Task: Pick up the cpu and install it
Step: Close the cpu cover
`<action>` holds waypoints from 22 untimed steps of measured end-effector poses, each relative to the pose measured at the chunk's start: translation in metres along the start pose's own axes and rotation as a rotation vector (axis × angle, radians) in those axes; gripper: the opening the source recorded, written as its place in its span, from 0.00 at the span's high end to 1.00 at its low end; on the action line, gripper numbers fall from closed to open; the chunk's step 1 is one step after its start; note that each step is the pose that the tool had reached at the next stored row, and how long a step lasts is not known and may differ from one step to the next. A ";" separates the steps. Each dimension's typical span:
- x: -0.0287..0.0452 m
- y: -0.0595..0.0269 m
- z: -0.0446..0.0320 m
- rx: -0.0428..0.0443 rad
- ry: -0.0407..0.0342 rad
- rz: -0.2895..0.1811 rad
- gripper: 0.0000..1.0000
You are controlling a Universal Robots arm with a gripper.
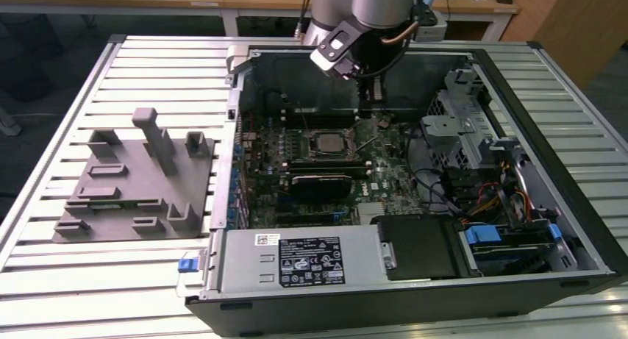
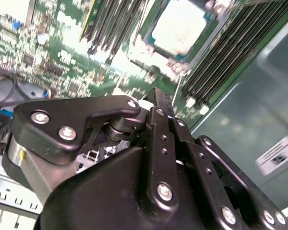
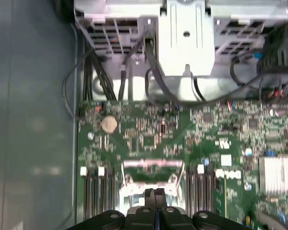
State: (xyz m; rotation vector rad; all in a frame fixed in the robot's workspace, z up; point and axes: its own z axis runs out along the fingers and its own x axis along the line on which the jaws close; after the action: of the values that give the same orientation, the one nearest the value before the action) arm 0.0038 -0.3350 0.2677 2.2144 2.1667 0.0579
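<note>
Flat square cpu with pale silvery metal top (image 1: 329, 142) lies seated in the socket of the green motherboard (image 1: 393, 183), centre of the exterior view. The black gripper (image 1: 366, 114) is just up-right of it, fingers pressed together and empty. Placement looks done; latching unclear.

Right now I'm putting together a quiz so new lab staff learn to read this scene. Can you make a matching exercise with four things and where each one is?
Things:
1. cpu
2. grey tray
3. gripper
4. silver labelled box

Places or states:
A. on the slatted table, to the exterior view's left of the case
B. shut, over the motherboard
C. lying flat on the motherboard, pale top up
D. inside the case, along its edge nearest the exterior camera

Pairs: 1-C, 2-A, 3-B, 4-D
</note>
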 end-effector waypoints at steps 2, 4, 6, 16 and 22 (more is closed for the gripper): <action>0.0002 0.0081 0.0004 0.0005 -0.0002 0.000 0.89; 0.0004 0.0164 0.0010 0.0009 0.0001 0.000 0.89; 0.0006 0.0244 0.0015 0.0017 -0.0001 0.000 0.89; 0.0010 0.0439 0.0120 0.0059 -0.0002 0.000 0.89; 0.0011 0.0441 0.0225 0.0110 -0.0002 0.000 0.89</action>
State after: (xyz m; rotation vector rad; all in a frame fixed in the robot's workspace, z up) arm 0.0491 -0.3350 0.2477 2.2203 2.1720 0.0459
